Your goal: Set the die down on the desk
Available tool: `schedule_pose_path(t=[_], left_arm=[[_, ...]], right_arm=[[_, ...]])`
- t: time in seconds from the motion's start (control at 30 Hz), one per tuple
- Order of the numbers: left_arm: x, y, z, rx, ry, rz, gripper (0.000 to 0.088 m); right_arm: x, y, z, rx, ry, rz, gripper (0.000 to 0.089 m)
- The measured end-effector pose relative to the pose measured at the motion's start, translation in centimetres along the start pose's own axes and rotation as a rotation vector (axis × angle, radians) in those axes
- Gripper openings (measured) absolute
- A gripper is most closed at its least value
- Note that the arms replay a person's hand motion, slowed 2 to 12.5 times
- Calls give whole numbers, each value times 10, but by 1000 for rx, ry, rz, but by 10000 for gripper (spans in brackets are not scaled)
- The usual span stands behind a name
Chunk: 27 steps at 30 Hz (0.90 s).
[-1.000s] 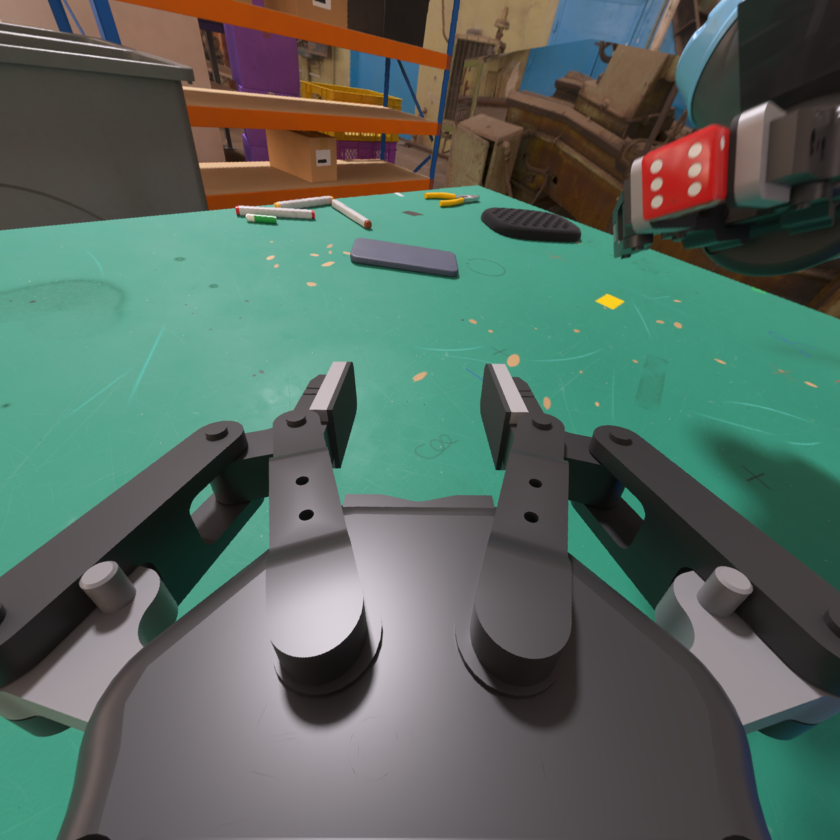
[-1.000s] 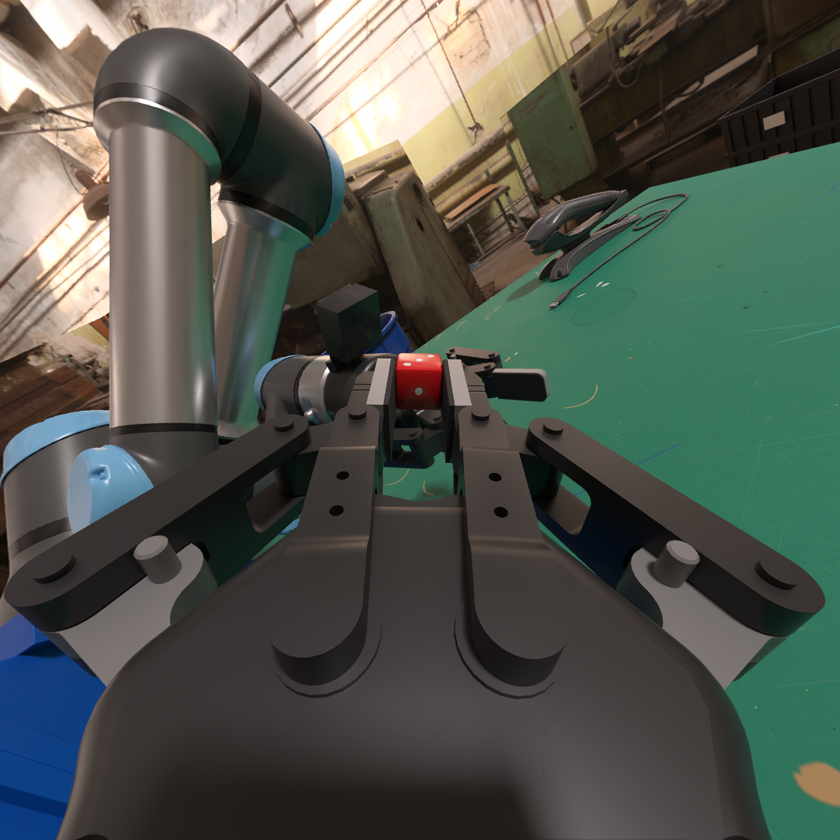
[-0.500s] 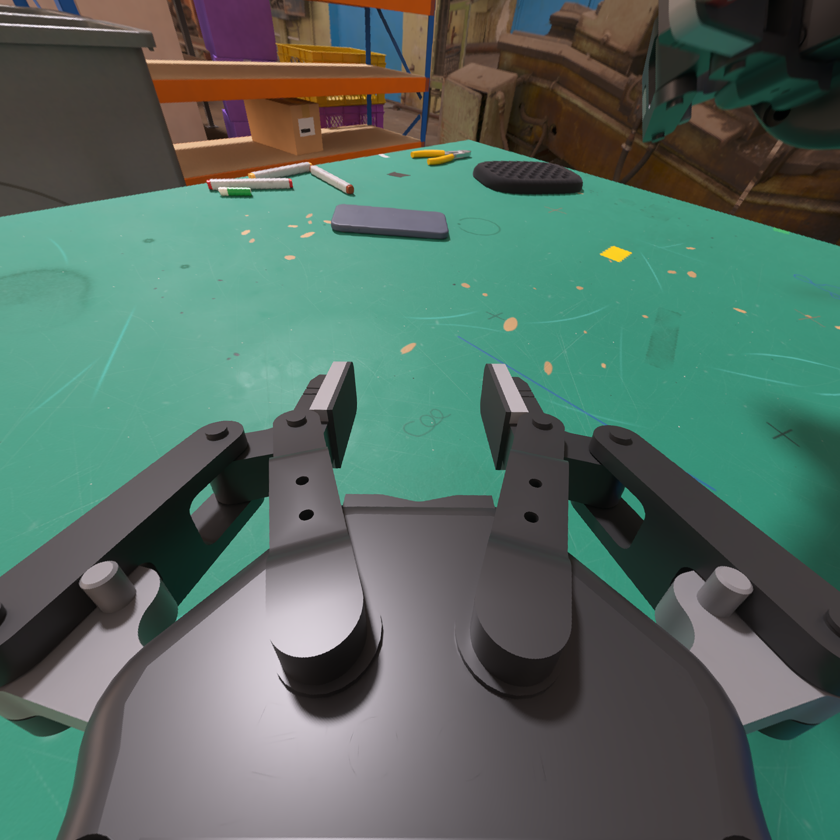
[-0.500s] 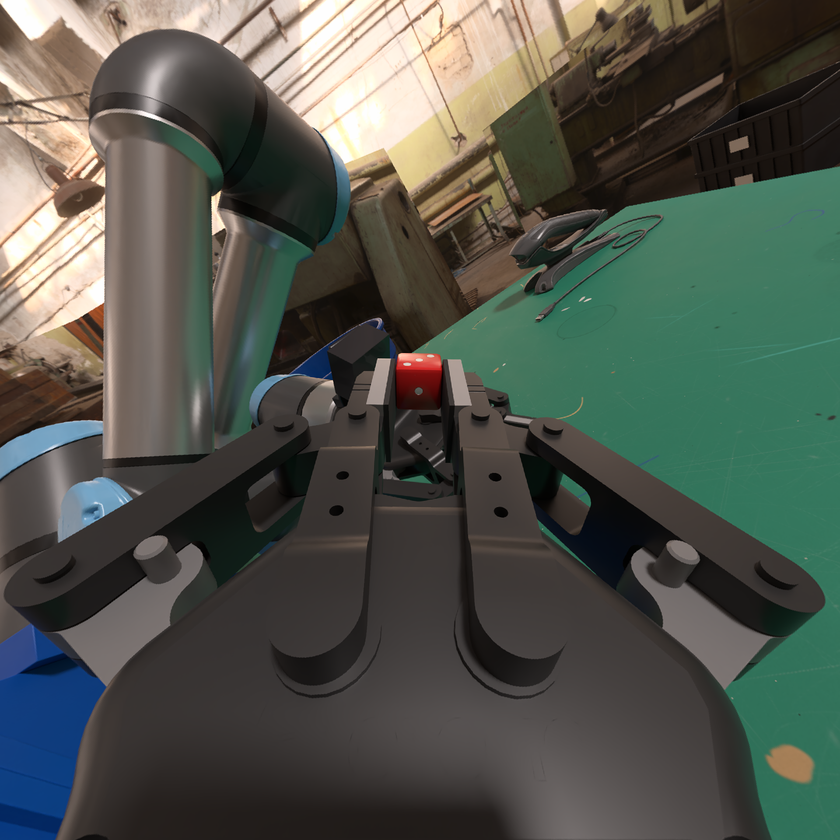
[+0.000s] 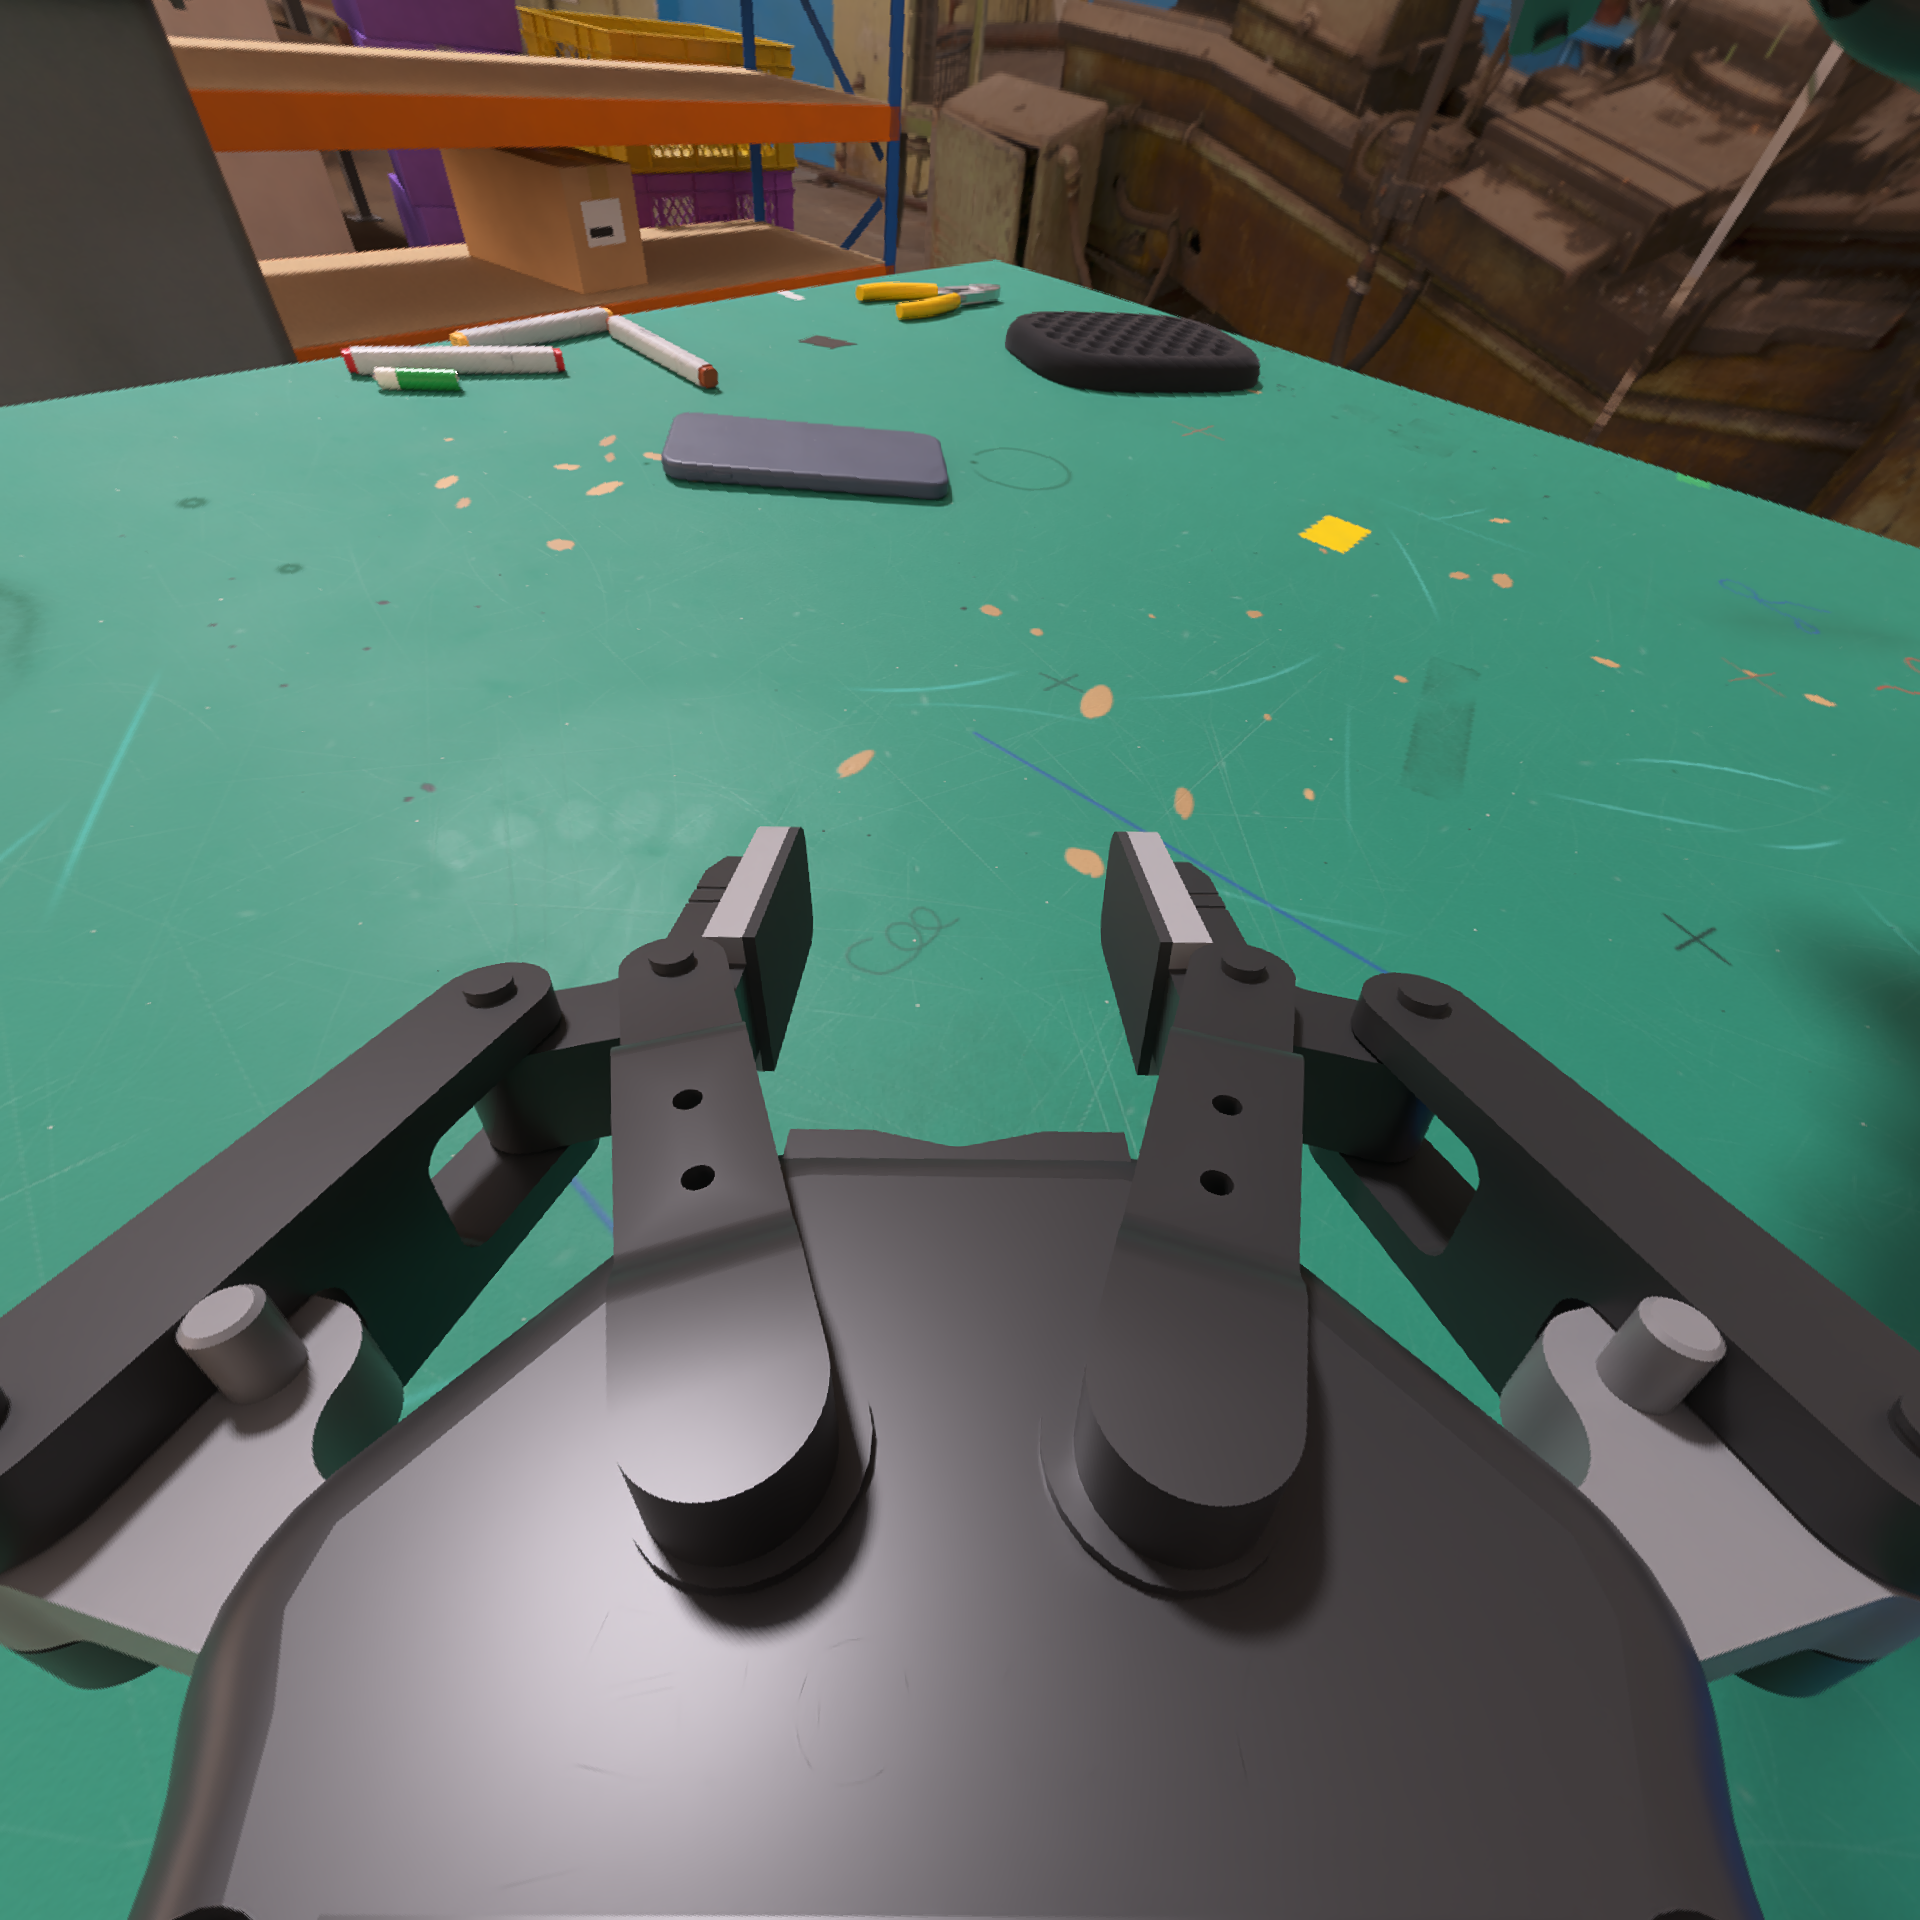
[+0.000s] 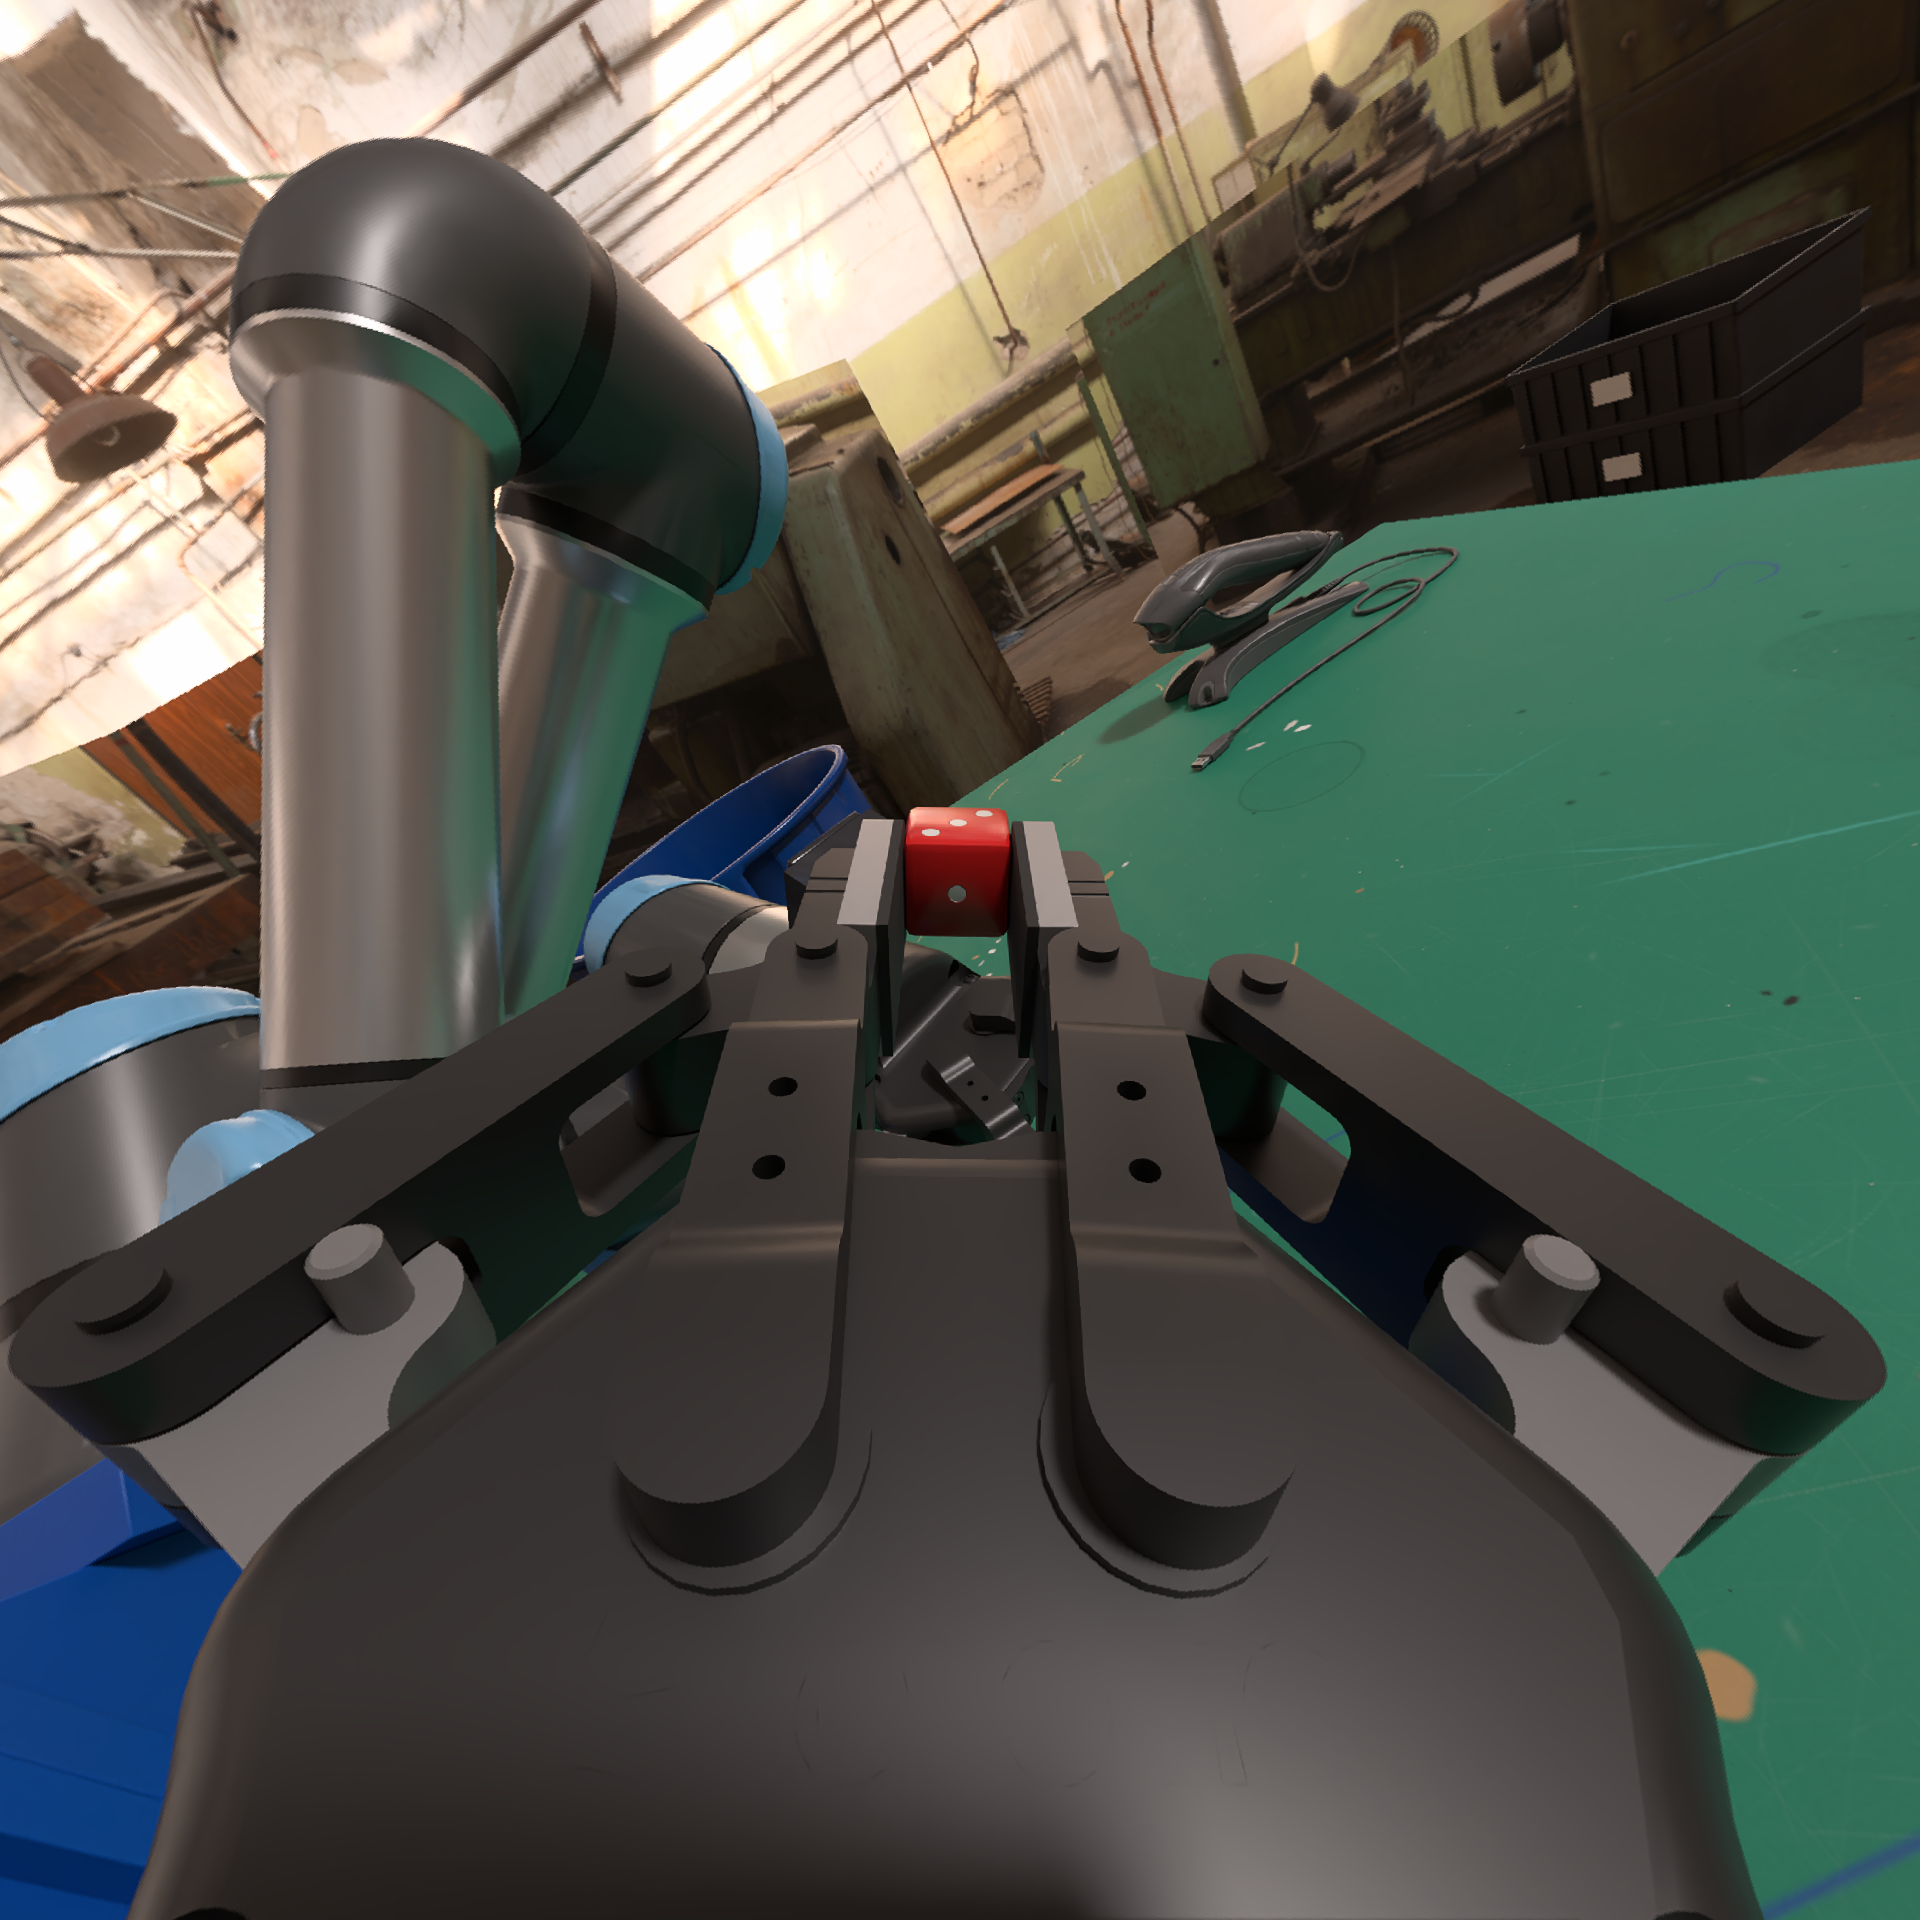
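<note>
My right gripper (image 6: 957, 878) is shut on a red die (image 6: 957, 871) with white pips, held between the two fingertip pads well above the green desk (image 6: 1558, 935). In the left wrist view my left gripper (image 5: 956, 925) is open and empty, hovering low over the green desk (image 5: 416, 675). The die does not show in the left wrist view. Part of the left gripper shows dark just behind the die in the right wrist view.
A grey phone (image 5: 805, 455), a black dotted pad (image 5: 1132, 351), several markers (image 5: 457, 361) and yellow pliers (image 5: 925, 298) lie at the far end. A handheld scanner (image 6: 1236, 613) with its cable lies near the desk edge. The left arm (image 6: 364, 644) stands at left.
The right gripper with the die has risen out of the left wrist view at top right. The left gripper has tilted down toward the desk and stayed open.
</note>
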<state>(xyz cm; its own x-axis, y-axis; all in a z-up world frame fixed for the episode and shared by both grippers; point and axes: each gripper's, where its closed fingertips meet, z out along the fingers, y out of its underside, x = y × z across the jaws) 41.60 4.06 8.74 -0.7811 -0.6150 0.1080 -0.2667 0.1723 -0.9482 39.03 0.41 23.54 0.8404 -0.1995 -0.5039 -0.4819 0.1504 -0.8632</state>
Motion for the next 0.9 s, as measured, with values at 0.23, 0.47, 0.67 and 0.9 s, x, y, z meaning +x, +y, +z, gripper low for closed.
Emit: schedule_pose_path(t=[0.23, 0.47, 0.67, 0.9], left_arm=[[6, 0, 0, -5, 31, 2, 520], [9, 2, 0, -17, 48, 14, 525], [10, 2, -1, -19, 46, 28, 526], [8, 2, -3, -13, 39, 43, 526]], right_arm=[[-5, -13, -10, 4, 33, -36, 179], [-8, -27, -24, 6, 80, -74, 179], [-9, -39, -39, 1, 128, -97, 179], [-6, -51, -61, -12, 204, -113, 179]])
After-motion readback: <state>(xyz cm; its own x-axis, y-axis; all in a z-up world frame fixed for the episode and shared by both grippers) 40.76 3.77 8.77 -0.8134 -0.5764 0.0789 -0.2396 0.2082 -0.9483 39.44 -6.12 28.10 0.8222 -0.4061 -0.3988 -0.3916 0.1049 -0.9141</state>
